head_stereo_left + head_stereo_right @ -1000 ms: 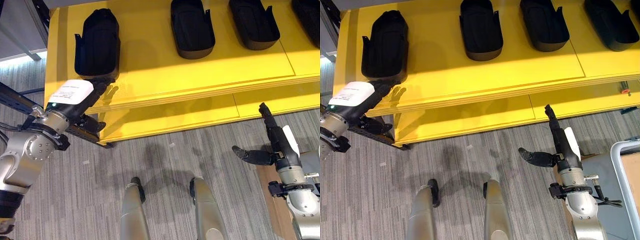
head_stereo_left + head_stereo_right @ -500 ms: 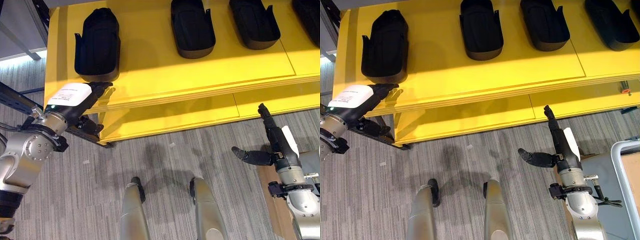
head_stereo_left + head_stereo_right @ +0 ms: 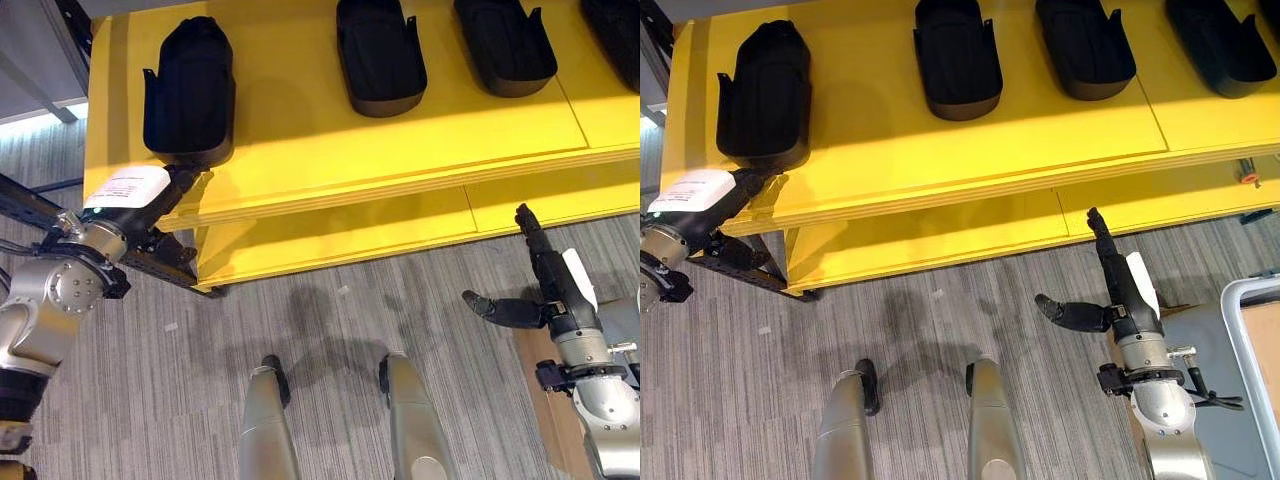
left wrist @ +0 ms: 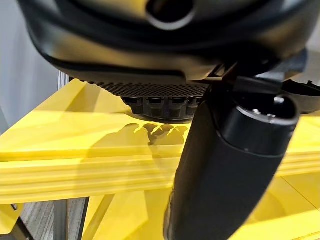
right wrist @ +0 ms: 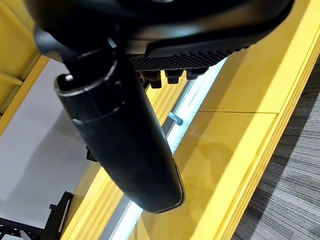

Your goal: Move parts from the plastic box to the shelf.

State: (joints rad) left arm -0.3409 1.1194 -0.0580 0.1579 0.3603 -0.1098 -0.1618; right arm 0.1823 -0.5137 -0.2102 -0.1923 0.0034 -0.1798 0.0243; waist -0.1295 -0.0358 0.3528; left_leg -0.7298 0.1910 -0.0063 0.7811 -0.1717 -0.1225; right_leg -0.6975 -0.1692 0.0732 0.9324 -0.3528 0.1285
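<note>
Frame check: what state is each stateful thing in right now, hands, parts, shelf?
Left hand: open, holding nothing, fingertips at the shelf's front edge, just below the leftmost part.
Right hand: open, empty, over the floor in front of the shelf.
Leftmost black part: lying flat on the top board, free of the hand.
Other black parts: in a row on the same board.
Yellow shelf: top board loaded.

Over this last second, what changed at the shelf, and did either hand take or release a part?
The left hand has shifted a little, close by the front of the leftmost black part at the yellow shelf's front edge, fingers straight and empty. Nothing was grasped or released in these frames. The right hand hangs open below the shelf as before, and the black parts on the shelf lie where they were.
</note>
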